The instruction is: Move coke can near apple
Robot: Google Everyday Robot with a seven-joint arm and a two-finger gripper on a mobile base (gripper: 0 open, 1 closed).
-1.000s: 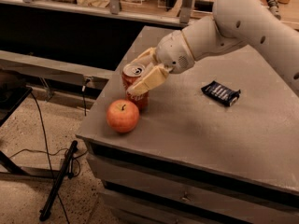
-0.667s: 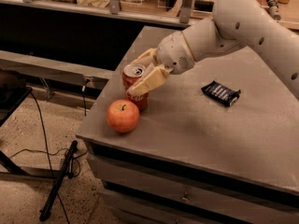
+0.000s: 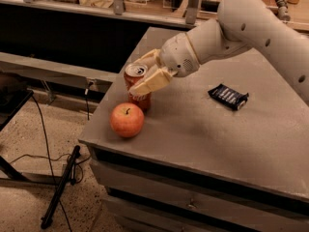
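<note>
The red coke can (image 3: 140, 100) stands upright on the grey table (image 3: 203, 134), close to its left edge. The orange-red apple (image 3: 127, 120) sits just in front and slightly left of the can, almost touching it. My gripper (image 3: 135, 76) reaches in from the right. Its cream fingers (image 3: 148, 82) straddle the can's upper half, one behind and one in front, opening away from it. The can's base rests on the table.
A flat dark blue snack wrapper (image 3: 228, 96) lies on the table to the right of the can. The table's left and front edges drop to the floor, where cables and a dark rod (image 3: 60, 187) lie. A dark counter runs behind.
</note>
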